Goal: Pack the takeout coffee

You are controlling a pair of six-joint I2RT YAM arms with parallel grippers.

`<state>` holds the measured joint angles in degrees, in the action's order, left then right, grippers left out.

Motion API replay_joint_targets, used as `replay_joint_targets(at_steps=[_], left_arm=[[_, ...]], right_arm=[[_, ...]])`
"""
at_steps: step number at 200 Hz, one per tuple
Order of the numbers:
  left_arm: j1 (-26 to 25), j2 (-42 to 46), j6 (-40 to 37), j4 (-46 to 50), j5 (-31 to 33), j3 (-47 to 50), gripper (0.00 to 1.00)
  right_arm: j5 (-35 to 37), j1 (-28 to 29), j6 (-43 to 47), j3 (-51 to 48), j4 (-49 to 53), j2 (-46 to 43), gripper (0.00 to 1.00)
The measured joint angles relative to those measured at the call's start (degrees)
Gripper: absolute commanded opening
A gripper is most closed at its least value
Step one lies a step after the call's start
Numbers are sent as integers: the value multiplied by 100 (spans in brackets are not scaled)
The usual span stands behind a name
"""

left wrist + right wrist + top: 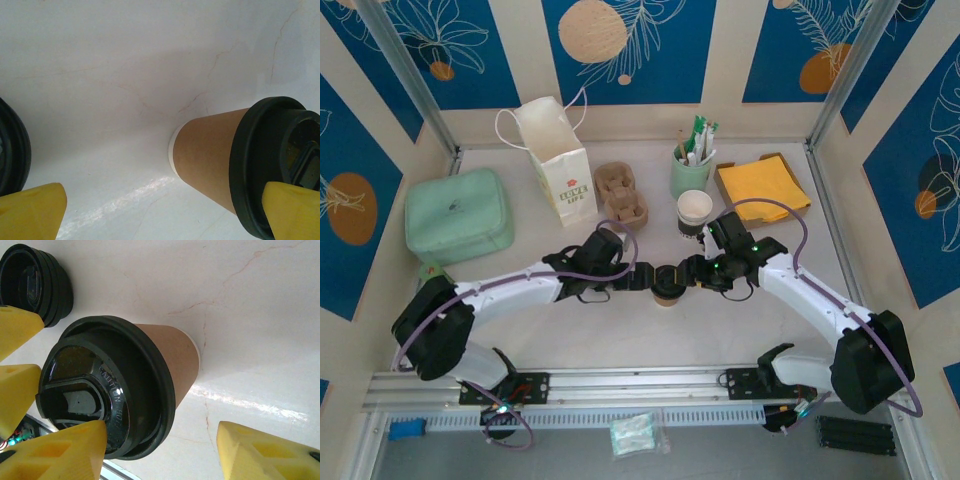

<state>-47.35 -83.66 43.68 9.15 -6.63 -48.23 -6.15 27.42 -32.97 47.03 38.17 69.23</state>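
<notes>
A white paper cup with a black lower band stands upright just behind my right gripper (692, 275). Between the two grippers stands the takeout coffee, a brown paper cup (668, 288) with a black lid (107, 400). My right gripper (165, 450) is open; one yellow finger (65, 450) rests over the lid's edge and part of the lidded cup lies between the fingers. My left gripper (162, 212) is wide open beside the brown cup (210, 150), its right finger (295, 210) over the lid's rim (245, 170).
A loose black lid (35, 282) lies on the table close to the brown cup. At the back stand a white paper bag (560, 160), a cardboard cup carrier (620, 195), a mint-green cup of stirrers (690, 170) and orange napkins (763, 185). A mint-green case (457, 215) sits at left.
</notes>
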Motion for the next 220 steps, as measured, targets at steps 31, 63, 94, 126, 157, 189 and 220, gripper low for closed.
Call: replay_joint_targets(at_steps=[31,63,94,126,157,189,220], left_arm=[[0,-55,2,-26,-42,0,100],[0,-118,2,-37,-44,13,100],[0,-133,-4,-55,-42,13,100],[0,-133,-22,-74,-37,42,100],[-15,-131,-13,-236,-39,142,100],[-39,-122,-2,-282,-37,168,100],[-46,-116,-9,-232,-15,140,100]], right_arm=[[0,0,0,0,-2,0,60],[2,2,-2,-2,-11,0,60],[2,0,-4,-72,-72,-2,60],[-20,0,-44,-181,-168,-2,60],[-24,0,-48,-184,-197,-2,60],[-28,0,-46,-177,-190,-2,60],[-118,-76,-44,-85,-140,-11,60]])
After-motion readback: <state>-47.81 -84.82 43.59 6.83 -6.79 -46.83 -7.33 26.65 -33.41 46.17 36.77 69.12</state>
